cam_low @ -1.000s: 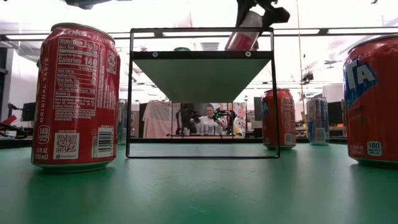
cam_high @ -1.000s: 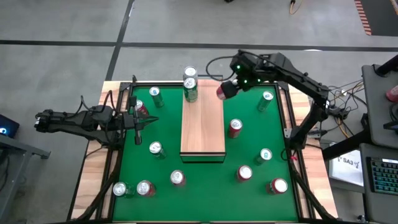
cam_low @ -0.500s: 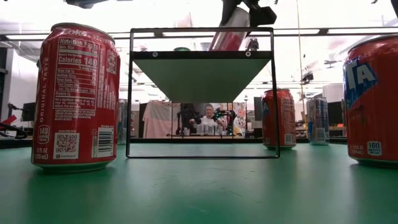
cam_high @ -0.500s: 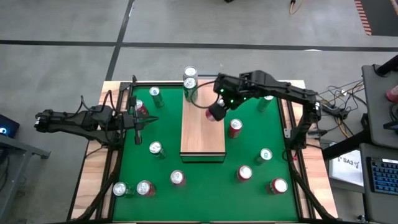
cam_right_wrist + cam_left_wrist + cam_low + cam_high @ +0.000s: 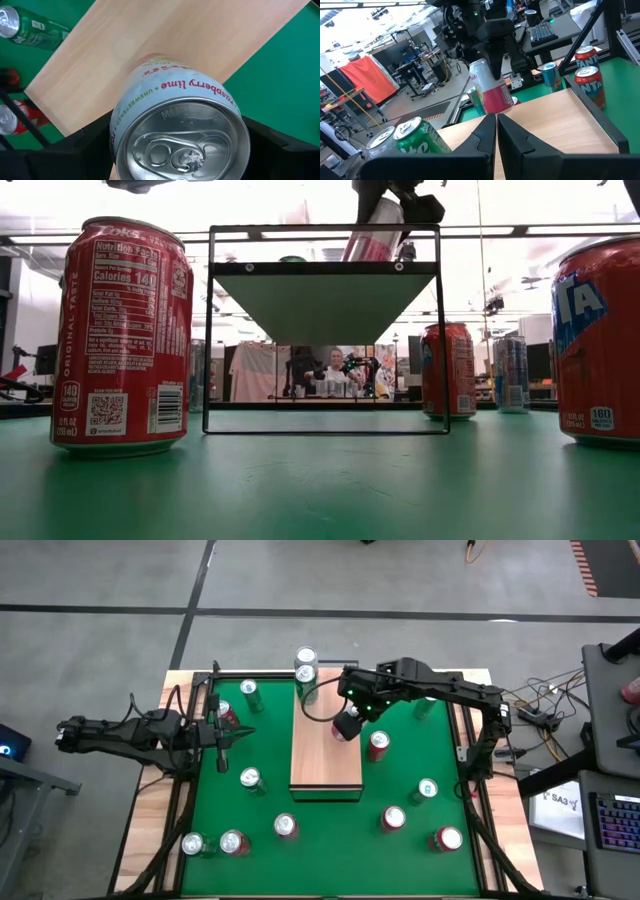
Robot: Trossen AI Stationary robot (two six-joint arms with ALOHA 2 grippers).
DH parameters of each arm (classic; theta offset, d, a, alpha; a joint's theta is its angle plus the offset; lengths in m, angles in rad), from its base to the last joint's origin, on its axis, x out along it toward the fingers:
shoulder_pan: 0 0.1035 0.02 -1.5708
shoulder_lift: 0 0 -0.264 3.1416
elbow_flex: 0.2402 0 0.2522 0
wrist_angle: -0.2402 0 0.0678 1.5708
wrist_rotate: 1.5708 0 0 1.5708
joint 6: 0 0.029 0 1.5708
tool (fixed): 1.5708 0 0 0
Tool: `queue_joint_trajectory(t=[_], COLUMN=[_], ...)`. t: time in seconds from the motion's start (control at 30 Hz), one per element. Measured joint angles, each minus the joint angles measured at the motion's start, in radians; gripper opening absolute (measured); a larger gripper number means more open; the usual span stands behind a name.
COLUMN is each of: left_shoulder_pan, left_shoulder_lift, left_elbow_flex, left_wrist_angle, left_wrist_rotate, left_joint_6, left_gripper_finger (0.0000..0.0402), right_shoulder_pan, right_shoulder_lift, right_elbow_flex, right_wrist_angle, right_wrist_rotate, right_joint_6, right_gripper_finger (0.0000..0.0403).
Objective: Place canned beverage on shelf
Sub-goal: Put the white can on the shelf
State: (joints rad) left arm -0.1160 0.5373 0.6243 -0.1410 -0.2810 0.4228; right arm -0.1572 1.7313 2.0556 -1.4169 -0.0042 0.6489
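Note:
The shelf is a pale wooden board on a low dark frame at the middle of the green mat. A silver can and a green can stand on its far end. My right gripper hangs over the board's right side, shut on a white and pink canned beverage, which also shows in the low view and the right wrist view. My left gripper waits shut at the table's left, pointing level toward the shelf. My right gripper pinches the can's upper part, just below the top rim, between its two fingers. The fingers come from above, slanting down from the far right. The can hangs tilted below them, its pink bottom over the board.
Several cans stand on the green mat around the shelf, among them a red one just right of the board and one to its left. A Coke can and a Fanta can stand near the front edge.
My right gripper has carried the can from over the mat's far right toward the near edge and a little left, sinking somewhat, so that it now hangs over the shelf's right side. The can has stayed tilted in the hold.

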Motion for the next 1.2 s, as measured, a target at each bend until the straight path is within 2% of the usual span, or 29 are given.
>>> queue_joint_trajectory(t=[0.63, 0.93, 1.2], left_shoulder_pan=[0.000, 0.000, 0.000], left_shoulder_lift=[0.000, 0.001, 0.001], left_elbow_flex=[0.000, 0.000, 0.000], left_wrist_angle=[-0.001, -0.001, -0.001], left_wrist_rotate=[0.000, 0.000, 0.000], left_joint_6=[0.010, 0.010, 0.010], left_gripper_finger=[0.0000, 0.0000, 0.0000], right_shoulder_pan=[0.026, 0.026, 0.026], right_shoulder_lift=[0.075, 0.084, 0.080], right_elbow_flex=[0.002, -0.001, 0.000], right_wrist_angle=[-0.011, 0.031, 0.047], right_wrist_rotate=[0.015, 0.015, 0.033], right_joint_6=[-0.003, -0.002, -0.002], right_gripper_finger=[0.0300, 0.0351, 0.0359])
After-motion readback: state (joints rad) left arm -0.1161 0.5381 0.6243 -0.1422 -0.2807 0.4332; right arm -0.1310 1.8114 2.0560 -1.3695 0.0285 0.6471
